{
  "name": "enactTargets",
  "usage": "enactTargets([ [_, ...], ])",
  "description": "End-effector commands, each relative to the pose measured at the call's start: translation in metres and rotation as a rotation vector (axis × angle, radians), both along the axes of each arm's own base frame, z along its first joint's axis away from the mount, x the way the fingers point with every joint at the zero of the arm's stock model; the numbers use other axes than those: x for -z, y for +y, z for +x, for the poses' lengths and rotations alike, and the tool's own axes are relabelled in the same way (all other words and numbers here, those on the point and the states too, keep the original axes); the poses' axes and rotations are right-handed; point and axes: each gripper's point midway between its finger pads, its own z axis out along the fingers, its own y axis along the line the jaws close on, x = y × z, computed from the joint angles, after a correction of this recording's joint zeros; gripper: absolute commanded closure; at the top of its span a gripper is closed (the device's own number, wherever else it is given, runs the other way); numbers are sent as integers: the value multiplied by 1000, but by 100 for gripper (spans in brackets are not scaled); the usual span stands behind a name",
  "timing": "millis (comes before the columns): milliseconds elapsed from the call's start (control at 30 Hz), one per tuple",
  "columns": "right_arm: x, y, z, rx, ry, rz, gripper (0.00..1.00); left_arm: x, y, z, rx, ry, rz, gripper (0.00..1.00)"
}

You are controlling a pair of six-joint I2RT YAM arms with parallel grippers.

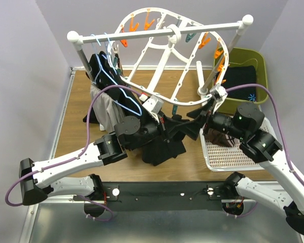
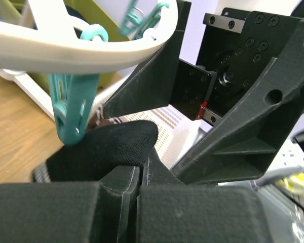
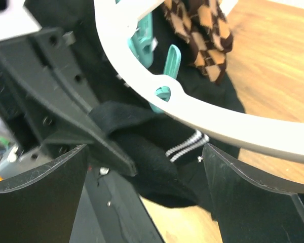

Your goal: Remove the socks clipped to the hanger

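Observation:
The white oval hanger (image 1: 168, 55) hangs tilted from a rod, its lower rim between my two grippers. My left gripper (image 1: 172, 124) is shut on a black sock (image 2: 111, 147) just under the rim (image 2: 91, 48). A teal clip (image 2: 73, 109) touches that sock. The sock's white cuff stripes (image 3: 187, 144) show in the right wrist view, and its dark length hangs down (image 1: 162, 147). My right gripper (image 1: 205, 112) is open, its fingers (image 3: 253, 197) wide apart under the rim (image 3: 218, 124), facing the sock. A brown diamond-patterned sock (image 3: 197, 30) lies beyond.
A white tray (image 1: 228, 157) at the right holds brown socks (image 1: 218, 136). A green bin (image 1: 261, 61) with dark cloth stands at the back right. Black garments (image 1: 104, 71) on thin blue hangers (image 1: 124, 96) hang at the rod's (image 1: 157, 33) left end.

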Motion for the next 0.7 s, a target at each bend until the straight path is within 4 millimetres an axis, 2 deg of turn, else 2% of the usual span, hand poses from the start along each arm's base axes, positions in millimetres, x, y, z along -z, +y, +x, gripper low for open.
enactTargets([
  [0,-26,5,21,55,-31,12,0,-4,1,15,-75,15,1,100],
  [67,-30,9,30,66,-39,-2,0,-2,-2,14,-61,22,10,100],
  [100,-41,9,32,72,-59,10,0,1,-3,14,-59,27,14,100],
  [167,-42,14,42,82,-63,-9,0,5,-2,14,-62,36,20,100],
  [200,-51,15,45,87,-79,-5,0,6,-1,13,-61,42,16,100],
  [267,-46,22,57,96,-68,-42,0,10,1,12,-61,49,21,100],
  [333,-56,25,62,90,-79,-47,0,11,3,10,-61,52,19,100],
  [400,-50,36,71,65,-58,-77,0,11,6,9,-60,52,16,100],
  [433,-60,42,68,29,-66,-67,0,12,7,9,-62,53,19,100],
  [533,-59,60,70,-57,-46,-67,0,14,11,8,-68,57,20,100],
  [567,-71,61,69,-70,-62,-53,0,15,12,8,-70,61,21,100],
  [633,-66,71,75,-109,-24,-70,0,14,16,7,-76,64,15,100],
  [667,-72,71,77,-116,-22,-66,0,14,17,6,-74,66,12,100],
])
